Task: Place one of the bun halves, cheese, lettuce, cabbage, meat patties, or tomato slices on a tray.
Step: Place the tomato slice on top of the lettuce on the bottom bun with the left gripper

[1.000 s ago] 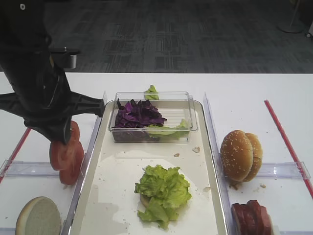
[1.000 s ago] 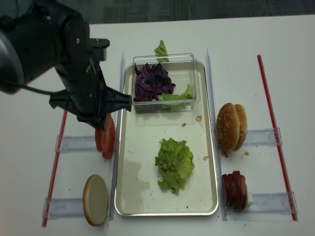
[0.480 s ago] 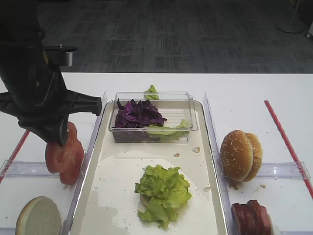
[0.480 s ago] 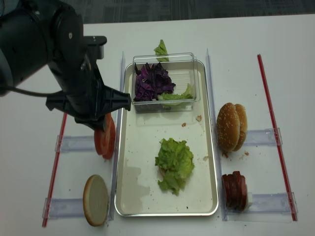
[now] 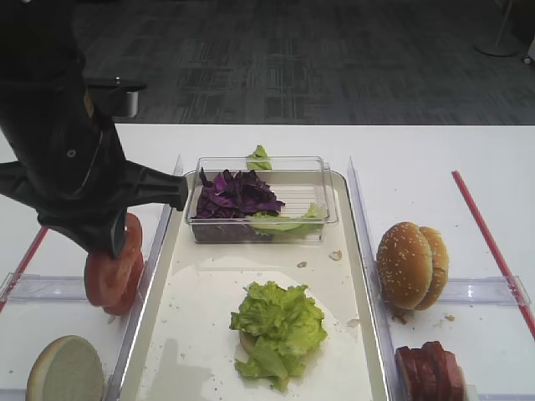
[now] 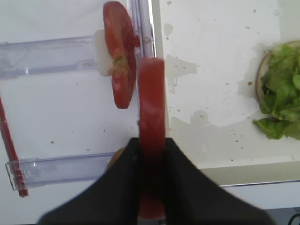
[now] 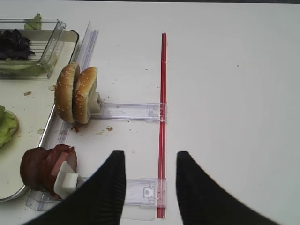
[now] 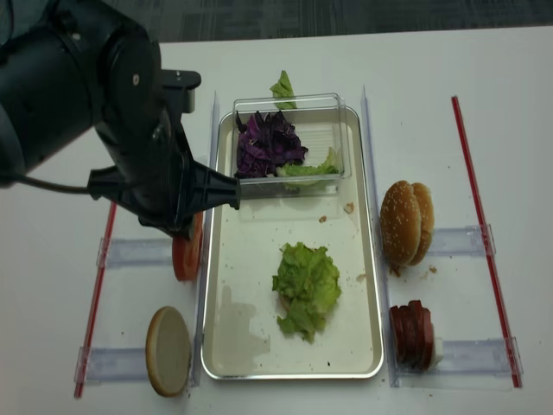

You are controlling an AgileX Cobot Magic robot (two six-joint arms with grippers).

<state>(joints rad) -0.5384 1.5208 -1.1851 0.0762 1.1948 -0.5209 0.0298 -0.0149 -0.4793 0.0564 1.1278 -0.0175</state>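
Note:
My left gripper [image 6: 151, 145] is shut on a tomato slice [image 6: 151, 108], held on edge just above the tray's left rim [image 6: 157, 56]. Another tomato slice [image 6: 117, 70] stands in its clear holder beside it. In the high views the black left arm [image 5: 75, 167] hides the jaws, and the tomato slices [image 5: 110, 271] show below it. The tray [image 8: 251, 285] carries lettuce [image 8: 307, 285] on a pale bun half. My right gripper [image 7: 150, 159] is open over bare table, with nothing between its fingers. No cheese is in view.
A clear box of cabbage [image 5: 236, 194] sits at the tray's far end. Sesame bun halves [image 5: 411, 263] and meat patties [image 5: 430, 372] stand in holders right of the tray. A cut-faced bun half [image 5: 65, 369] lies front left. Red strips [image 8: 471, 181] mark both sides.
The left arm has shifted slightly right toward the tray's left rim, carrying the tomato slice with it. The right gripper's earlier state is not shown.

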